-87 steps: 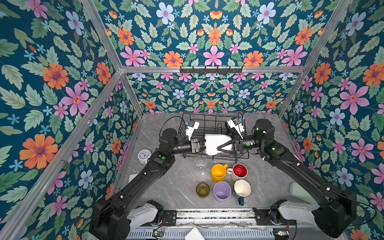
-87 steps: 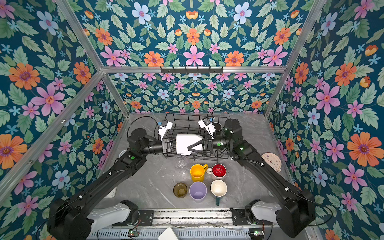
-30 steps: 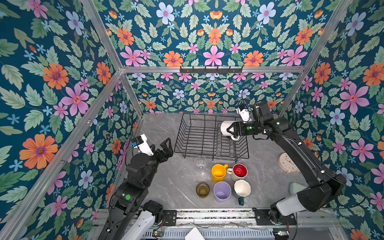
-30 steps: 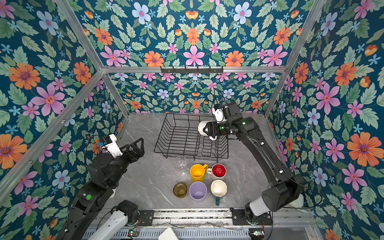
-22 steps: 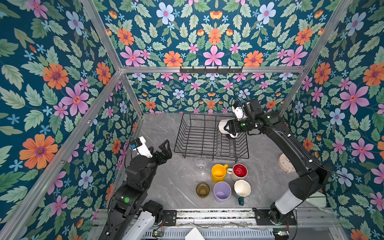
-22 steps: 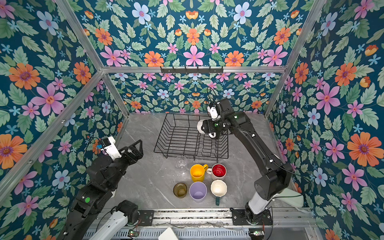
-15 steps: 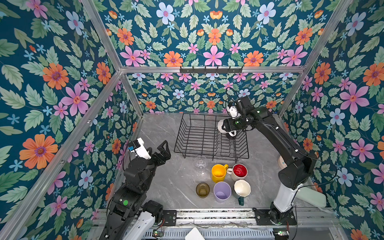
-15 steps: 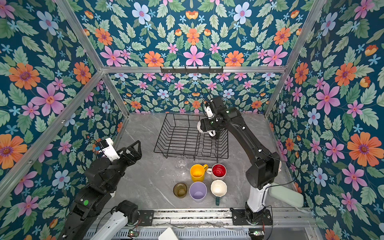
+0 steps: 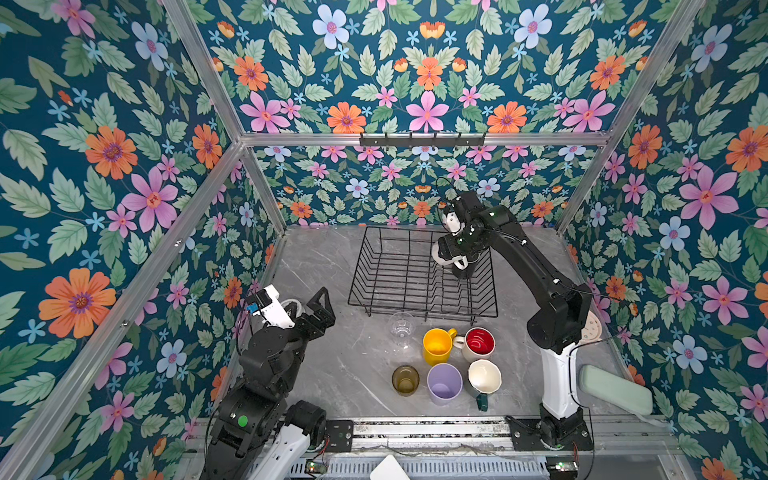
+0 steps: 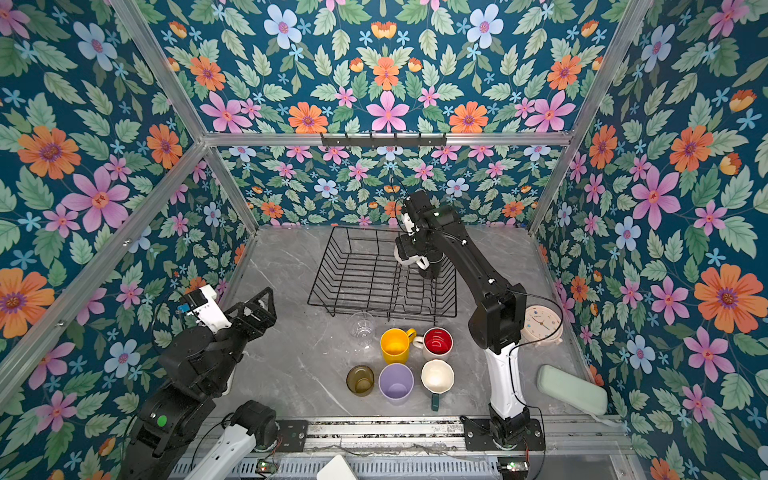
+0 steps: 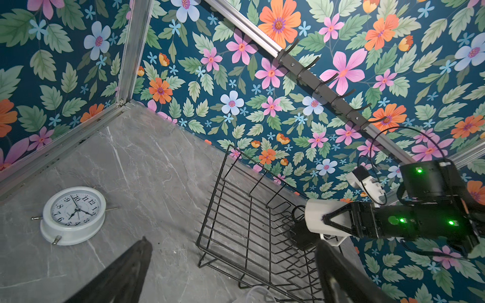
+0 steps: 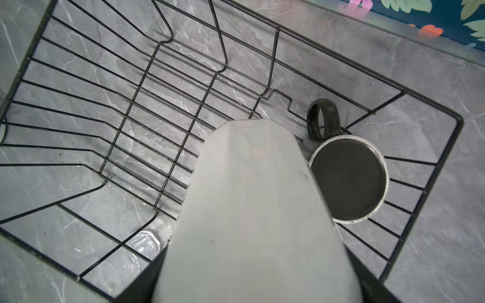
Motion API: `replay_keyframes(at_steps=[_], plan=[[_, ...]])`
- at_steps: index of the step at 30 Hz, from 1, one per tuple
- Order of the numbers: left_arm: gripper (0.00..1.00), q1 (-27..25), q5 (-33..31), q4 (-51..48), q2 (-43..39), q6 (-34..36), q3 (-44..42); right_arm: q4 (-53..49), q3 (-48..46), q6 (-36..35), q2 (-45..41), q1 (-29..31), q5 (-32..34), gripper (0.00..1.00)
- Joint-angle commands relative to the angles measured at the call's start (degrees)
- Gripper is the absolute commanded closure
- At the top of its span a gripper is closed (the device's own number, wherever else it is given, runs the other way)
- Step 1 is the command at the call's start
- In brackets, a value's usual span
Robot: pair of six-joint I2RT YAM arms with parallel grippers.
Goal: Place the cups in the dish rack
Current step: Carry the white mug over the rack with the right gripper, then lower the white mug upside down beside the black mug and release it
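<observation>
One white cup (image 12: 249, 210) (gripped) largely hides the right end effector (image 11: 325, 219).

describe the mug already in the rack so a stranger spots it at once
Find the black wire dish rack at the back of the table. Near its right end, beside the white mug the right gripper holds, stands a black mug. No other cup is black or rests in the rack.

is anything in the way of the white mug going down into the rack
Nothing visible does. The white mug hangs over bare wires of the rack; the black mug stands close beside it in the corner, not under it.
</observation>
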Motion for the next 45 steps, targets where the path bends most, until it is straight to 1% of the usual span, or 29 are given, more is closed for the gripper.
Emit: replay_keyframes(at_steps=[1,6,15,24,45], plan=[[0.00,0.03,-0.38,-0.19,-0.14,-0.53,0.18,-0.48,1.88,-1.09,1.59,0.30,2.28,1.00],[0.00,0.03,0.04,0.04,0.06,-0.07,0.34,-0.43,3.26,-1.38,4.15,0.35,3.79,1.00],[0.00,0.01,-0.12,-0.43,0.43,0.43,1.14,-2.30,7.72,-1.05,9.38,0.45,3.29,1.00],[0.00,0.03,-0.16,-0.54,0.42,0.61,1.18,-4.36,10.58,-1.84,13.32,1.51,4.29,1.00],[0.00,-0.04,0.17,-0.29,0.75,0.70,0.85,-6.50,13.44,-1.99,17.87,1.77,5.22,1.00]])
